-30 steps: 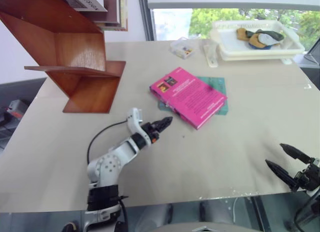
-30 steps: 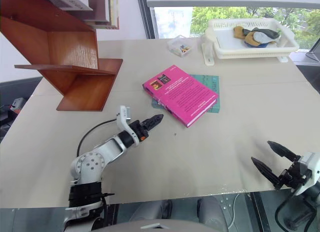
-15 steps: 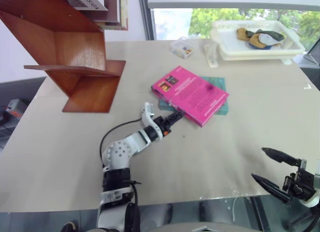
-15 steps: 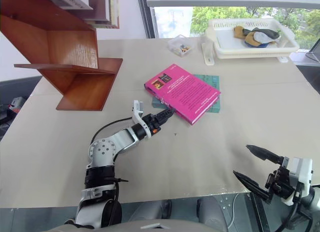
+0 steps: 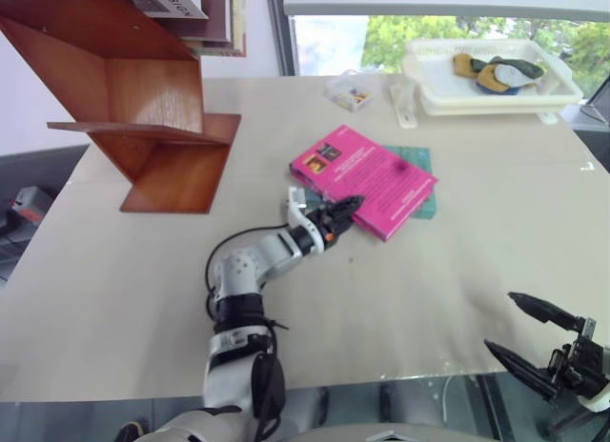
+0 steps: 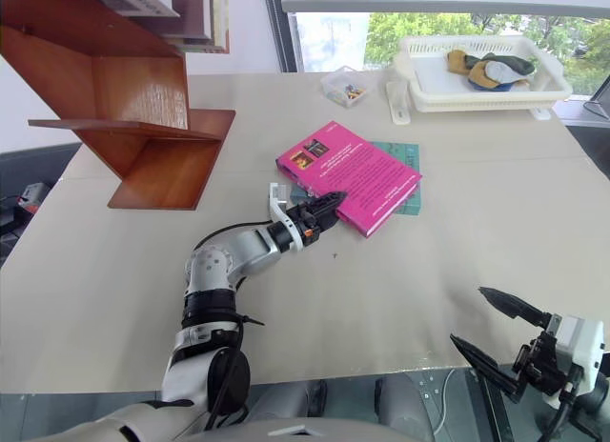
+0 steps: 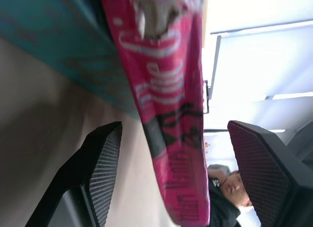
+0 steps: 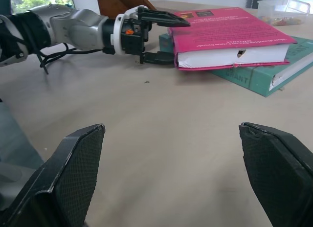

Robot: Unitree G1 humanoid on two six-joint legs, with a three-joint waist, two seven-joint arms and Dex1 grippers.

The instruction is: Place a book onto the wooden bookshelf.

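From the head camera, the pink book (image 5: 364, 180) lies flat near the middle of the beige bench (image 5: 457, 261), resting askew on a teal-green book (image 5: 419, 180) whose far and right edges stick out from under it. The left pincer (image 5: 341, 213) reaches in level from the near left and meets the pink book partway along its near-left spine edge. One black finger lies over the cover edge; the other sits lower, by the spine. Its jaws are part open around the spine, and the book is not lifted off the teal one. The wooden bookshelf (image 5: 143, 99) stands at the far left of the bench, well apart from the pink book, with several books (image 5: 191, 9) leaning on its upper slanted panel. A white plastic tray (image 5: 477, 90) holding crumpled cloth sits at the far right, and a small clear box (image 5: 348, 91) sits just left of it. The right pincer (image 5: 534, 342) hovers off the near right edge of the bench, fingers parted wide and empty.

In the left wrist view, the pink book's spine and cover run between the two dark fingers (image 7: 100, 173), with the teal book behind it. A person shows in the background.

In the right wrist view, the left pincer's upper finger (image 8: 164, 17) lies on the pink cover and the lower one is at the spine side, near the bench.
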